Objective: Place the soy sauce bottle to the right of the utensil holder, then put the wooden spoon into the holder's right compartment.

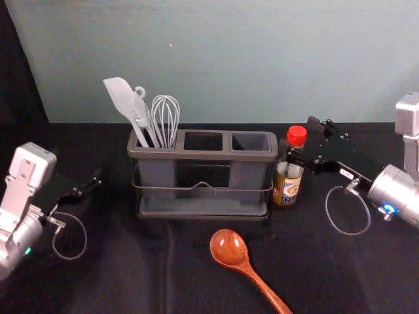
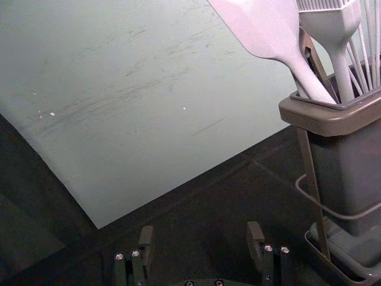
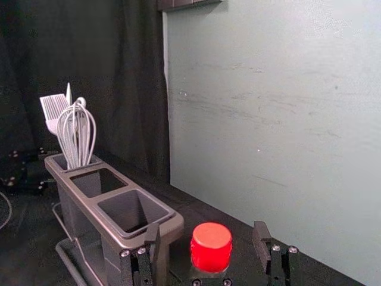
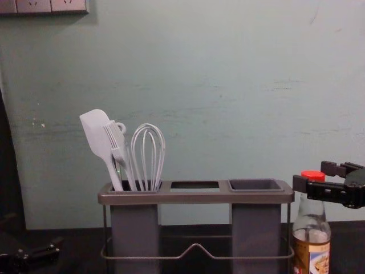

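Note:
The soy sauce bottle (image 1: pixel 288 182) stands upright just right of the utensil holder (image 1: pixel 201 156). My right gripper (image 1: pixel 298 136) is at the bottle's top, its fingers apart on either side. In the right wrist view the red cap (image 3: pixel 211 246) lies between the open fingertips of my right gripper (image 3: pixel 206 241), with a gap on each side. The wooden spoon (image 1: pixel 230 248) lies in front of the holder, its handle toward the near right. My left gripper (image 1: pixel 85 184) is parked at the left; in the left wrist view this left gripper (image 2: pixel 200 241) is open with nothing between its fingers.
A white spatula (image 4: pixel 97 134), a brush (image 4: pixel 116 138) and a whisk (image 4: pixel 148 151) stand in the holder's left compartment. The middle and right compartments hold nothing. Behind the table rises a grey-green wall (image 1: pixel 229 59).

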You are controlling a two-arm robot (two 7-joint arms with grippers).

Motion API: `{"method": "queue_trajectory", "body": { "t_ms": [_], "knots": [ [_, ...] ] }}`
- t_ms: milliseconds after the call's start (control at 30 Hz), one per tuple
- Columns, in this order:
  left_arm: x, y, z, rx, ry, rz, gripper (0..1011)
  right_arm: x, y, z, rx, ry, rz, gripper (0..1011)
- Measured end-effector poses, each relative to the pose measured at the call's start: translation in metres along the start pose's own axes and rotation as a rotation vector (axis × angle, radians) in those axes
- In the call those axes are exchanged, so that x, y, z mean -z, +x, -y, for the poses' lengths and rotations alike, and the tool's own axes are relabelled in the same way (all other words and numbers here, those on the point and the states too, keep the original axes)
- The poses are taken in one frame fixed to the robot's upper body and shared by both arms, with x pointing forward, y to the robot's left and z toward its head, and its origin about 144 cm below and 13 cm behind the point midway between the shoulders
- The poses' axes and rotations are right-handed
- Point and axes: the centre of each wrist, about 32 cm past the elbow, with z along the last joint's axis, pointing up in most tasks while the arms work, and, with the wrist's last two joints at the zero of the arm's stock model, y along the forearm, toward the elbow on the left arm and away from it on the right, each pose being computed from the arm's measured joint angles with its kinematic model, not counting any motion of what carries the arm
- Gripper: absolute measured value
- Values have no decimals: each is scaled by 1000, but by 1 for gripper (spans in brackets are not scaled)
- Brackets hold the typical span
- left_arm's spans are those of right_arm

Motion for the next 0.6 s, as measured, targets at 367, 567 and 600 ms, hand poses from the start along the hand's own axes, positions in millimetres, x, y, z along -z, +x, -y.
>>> {"method": "queue_trajectory", "body": {
  "t_ms": [367,567,600],
  "knots": [
    [0,0,0,0,0,0,1011,-14,-6,11,17,42,52,1000],
    [0,0,0,0,0,0,1011,-27,-12,24,-20,73,79,1000],
    [0,0,0,0,0,0,1011,-30,-13,26,-28,70,83,1000]
  ]
}}
